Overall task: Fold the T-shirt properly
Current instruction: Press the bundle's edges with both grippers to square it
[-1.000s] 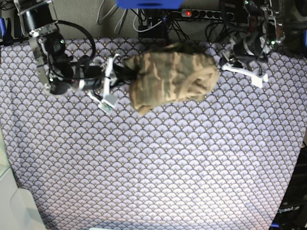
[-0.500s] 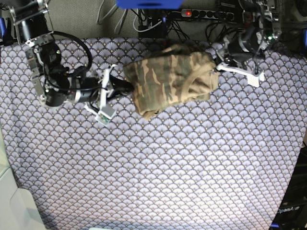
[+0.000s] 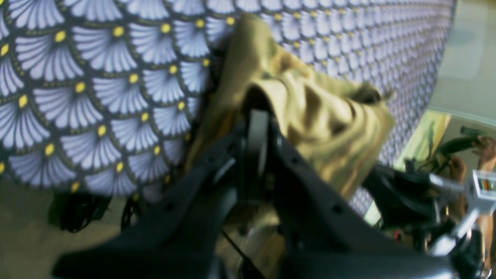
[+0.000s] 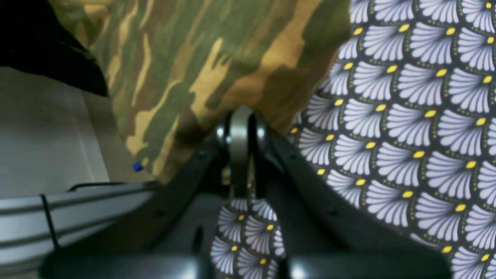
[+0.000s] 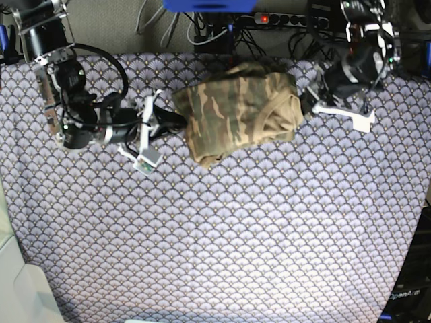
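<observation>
The camouflage T-shirt (image 5: pixel 236 111) lies bunched in a rumpled heap at the back middle of the purple-grey tablecloth (image 5: pixel 222 235). My right gripper (image 5: pixel 176 121) is at the heap's left edge. In the right wrist view it (image 4: pixel 240 116) is shut on the shirt's camouflage edge (image 4: pixel 193 58). My left gripper (image 5: pixel 306 104) is at the heap's right edge. In the left wrist view it (image 3: pixel 257 112) is shut, with tan cloth (image 3: pixel 329 128) draped over and around its tips. Sleeves and collar cannot be told apart in the heap.
A power strip with cables (image 5: pixel 289 19) and a blue object (image 5: pixel 209 4) lie just past the table's back edge. A pale object (image 5: pixel 20 289) stands at the front left corner. Patterned tablecloth covers the table in front of the shirt.
The right arm has drawn back to the left, and the shirt heap has shifted slightly left with it. The left gripper has moved a little up and stays at the shirt's right edge.
</observation>
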Robot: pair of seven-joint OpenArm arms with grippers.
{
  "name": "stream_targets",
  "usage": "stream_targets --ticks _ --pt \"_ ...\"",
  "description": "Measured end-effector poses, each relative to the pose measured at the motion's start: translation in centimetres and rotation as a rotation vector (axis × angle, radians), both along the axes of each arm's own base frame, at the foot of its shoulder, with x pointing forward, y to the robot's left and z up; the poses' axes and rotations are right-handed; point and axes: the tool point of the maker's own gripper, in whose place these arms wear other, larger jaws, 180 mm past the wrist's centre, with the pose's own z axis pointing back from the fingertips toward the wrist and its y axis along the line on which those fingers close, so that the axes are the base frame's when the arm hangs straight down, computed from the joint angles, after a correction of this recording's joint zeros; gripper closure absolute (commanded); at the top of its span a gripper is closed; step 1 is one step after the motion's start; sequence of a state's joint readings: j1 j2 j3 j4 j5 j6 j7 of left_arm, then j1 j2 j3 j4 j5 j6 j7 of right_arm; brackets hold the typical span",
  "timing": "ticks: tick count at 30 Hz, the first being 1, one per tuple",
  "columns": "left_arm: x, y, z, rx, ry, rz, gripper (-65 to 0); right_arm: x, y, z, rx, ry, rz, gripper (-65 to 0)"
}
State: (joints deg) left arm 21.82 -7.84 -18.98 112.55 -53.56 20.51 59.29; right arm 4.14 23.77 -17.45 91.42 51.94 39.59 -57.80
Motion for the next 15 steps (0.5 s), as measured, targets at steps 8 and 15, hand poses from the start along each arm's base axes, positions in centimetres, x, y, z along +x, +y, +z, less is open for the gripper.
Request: stream_targets --ticks 8,15 --pt "2.9 -0.5 -2.8 0.027 0.045 0.048 0.0 -0.9 2.9 5.4 0.063 -0.169 0.093 0.0" --pt "3.5 0.6 -4.7 0.085 0.089 0.069 0.0 -1.0 3.2 6.0 0.075 -0.188 0.100 0.0"
